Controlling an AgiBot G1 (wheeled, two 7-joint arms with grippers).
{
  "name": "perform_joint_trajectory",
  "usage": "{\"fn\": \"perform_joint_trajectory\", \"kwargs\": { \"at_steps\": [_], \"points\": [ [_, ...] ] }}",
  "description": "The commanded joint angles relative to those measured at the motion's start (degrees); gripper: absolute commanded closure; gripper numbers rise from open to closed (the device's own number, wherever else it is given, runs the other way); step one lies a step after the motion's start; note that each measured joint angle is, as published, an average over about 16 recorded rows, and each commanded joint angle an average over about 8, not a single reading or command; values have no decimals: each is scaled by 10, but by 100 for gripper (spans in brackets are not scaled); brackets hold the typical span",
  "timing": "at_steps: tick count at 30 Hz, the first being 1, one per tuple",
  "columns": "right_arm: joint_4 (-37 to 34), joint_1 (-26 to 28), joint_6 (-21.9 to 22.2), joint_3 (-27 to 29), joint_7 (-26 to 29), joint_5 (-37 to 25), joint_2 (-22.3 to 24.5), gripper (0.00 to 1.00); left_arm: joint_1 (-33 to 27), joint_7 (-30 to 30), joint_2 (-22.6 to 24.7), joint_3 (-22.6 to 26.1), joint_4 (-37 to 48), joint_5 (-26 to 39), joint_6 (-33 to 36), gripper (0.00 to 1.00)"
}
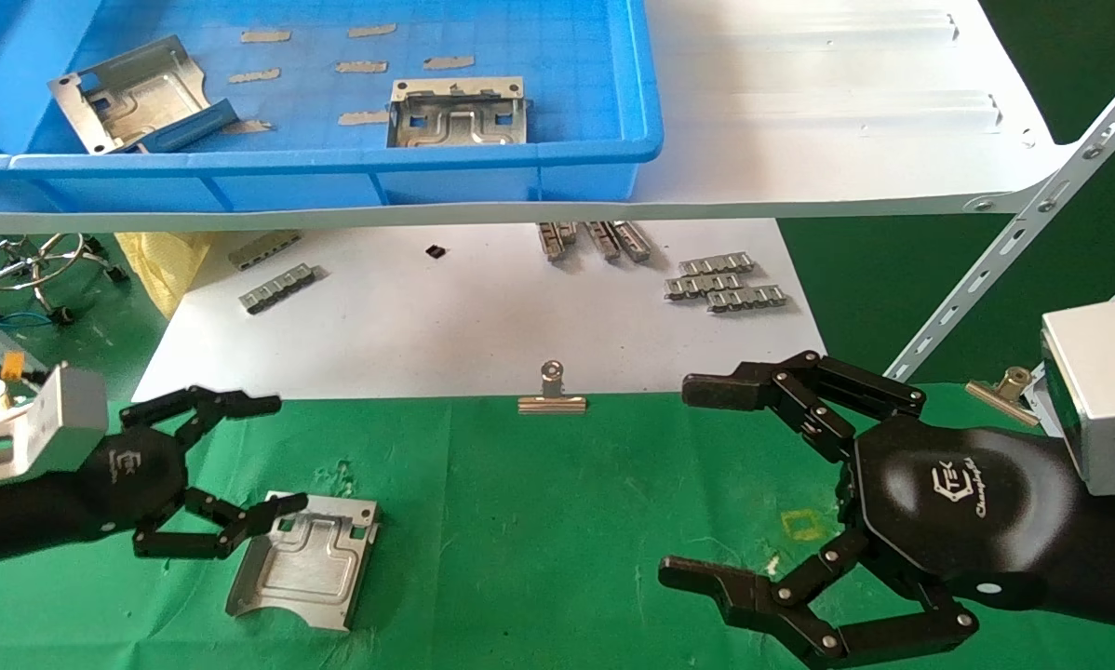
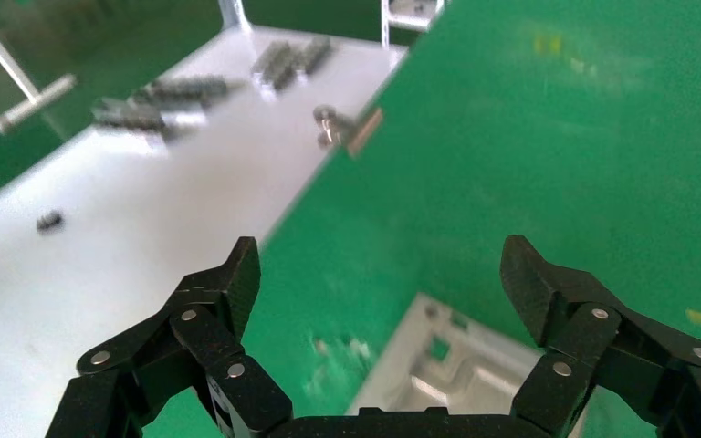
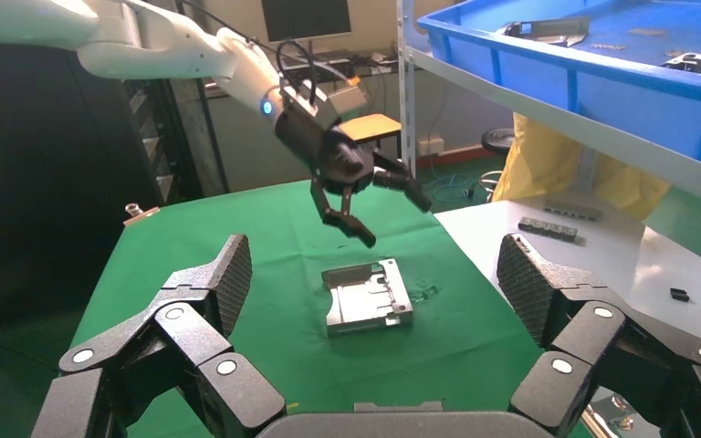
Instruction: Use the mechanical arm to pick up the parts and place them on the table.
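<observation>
A shiny silver bracket (image 1: 306, 559) lies flat on the green cloth table (image 1: 539, 521), at the front left. It also shows in the left wrist view (image 2: 461, 365) and the right wrist view (image 3: 368, 296). My left gripper (image 1: 274, 456) hangs open and empty just above the bracket's left edge, not touching it. Two more silver brackets (image 1: 139, 93) (image 1: 458, 113) rest in the blue bin (image 1: 334, 158) on the upper shelf. My right gripper (image 1: 683, 479) is open and empty over the cloth at the front right.
A white shelf board (image 1: 483, 316) behind the cloth carries small grey ridged strips (image 1: 725, 281). A silver binder clip (image 1: 552, 391) sits at the cloth's far edge, another (image 1: 1000, 386) at the right. A slanted metal shelf strut (image 1: 1014, 242) stands at the right.
</observation>
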Motion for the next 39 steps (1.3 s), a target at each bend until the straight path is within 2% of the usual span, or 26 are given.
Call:
{"fn": "perform_joint_trajectory", "kwargs": {
  "at_steps": [1,39],
  "points": [
    [0,0,0,0,0,0,0,0,7,-12,-2,-8,-16,-3,-2,0],
    [0,0,0,0,0,0,0,0,169,-285,-45,-209,-403,-41,-40,0]
  ]
}}
